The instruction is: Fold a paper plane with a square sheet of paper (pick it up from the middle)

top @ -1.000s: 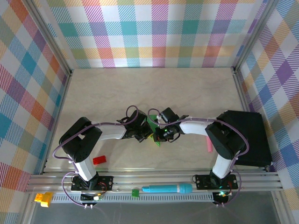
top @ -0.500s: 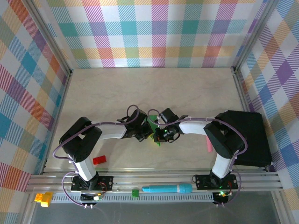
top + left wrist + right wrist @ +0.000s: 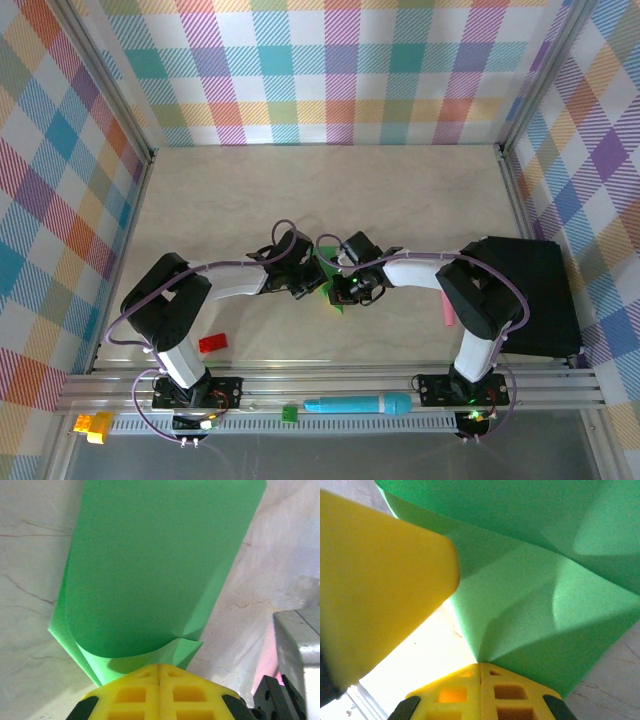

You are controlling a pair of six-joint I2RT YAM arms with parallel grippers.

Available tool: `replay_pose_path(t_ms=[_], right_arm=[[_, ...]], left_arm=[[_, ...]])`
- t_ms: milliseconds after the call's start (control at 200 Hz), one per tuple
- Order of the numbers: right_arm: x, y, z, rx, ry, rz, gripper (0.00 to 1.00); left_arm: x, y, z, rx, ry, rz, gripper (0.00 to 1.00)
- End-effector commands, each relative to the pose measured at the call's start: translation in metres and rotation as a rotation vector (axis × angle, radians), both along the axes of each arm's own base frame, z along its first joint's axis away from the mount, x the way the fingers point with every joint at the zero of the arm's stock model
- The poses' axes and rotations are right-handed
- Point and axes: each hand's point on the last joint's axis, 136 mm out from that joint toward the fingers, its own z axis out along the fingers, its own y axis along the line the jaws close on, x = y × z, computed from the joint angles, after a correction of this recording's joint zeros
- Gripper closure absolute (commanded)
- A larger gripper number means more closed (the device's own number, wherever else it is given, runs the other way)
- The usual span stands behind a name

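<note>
Centrally, the right jaws pinch creased green paper [image 3: 160,570].

The thin bright-green sheet of paper [image 3: 326,274] is sitting partly folded near the middle of the beige marbled tabletop [image 3: 400,200]; its layers are doubling over in a soft curl; sharper creases are converging at one point.
</note>
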Motion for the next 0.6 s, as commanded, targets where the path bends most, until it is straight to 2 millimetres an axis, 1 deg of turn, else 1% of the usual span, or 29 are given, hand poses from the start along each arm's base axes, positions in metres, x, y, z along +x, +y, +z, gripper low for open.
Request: replay_pose_path(t_ms=[0, 215, 380, 515, 595], right_arm=[[-0.011, -0.014, -0.017, -0.076, 0.06, -0.021, 1.0], [-0.011, -0.015, -0.016, -0.076, 0.06, -0.021, 1.0], [-0.011, -0.013, -0.014, -0.069, 0.058, -0.019, 1.0], [-0.009, -0.011, -0.01, -0.058, 0.052, -0.018, 1.0], [-0.008, -0.007, -0.002, -0.032, 0.047, -0.013, 1.0]], left_arm=[[-0.003, 0.008, -0.004, 0.022, 0.008, -0.015, 0.95], [0.001, 0.012, -0.01, 0.057, 0.0, -0.033, 0.96], [0.0, 0.014, -0.019, 0.091, 0.014, -0.047, 0.96], [-0.001, 0.018, -0.023, 0.12, 0.026, -0.05, 0.96], [-0.003, 0.022, -0.027, 0.145, 0.041, -0.049, 0.97]])
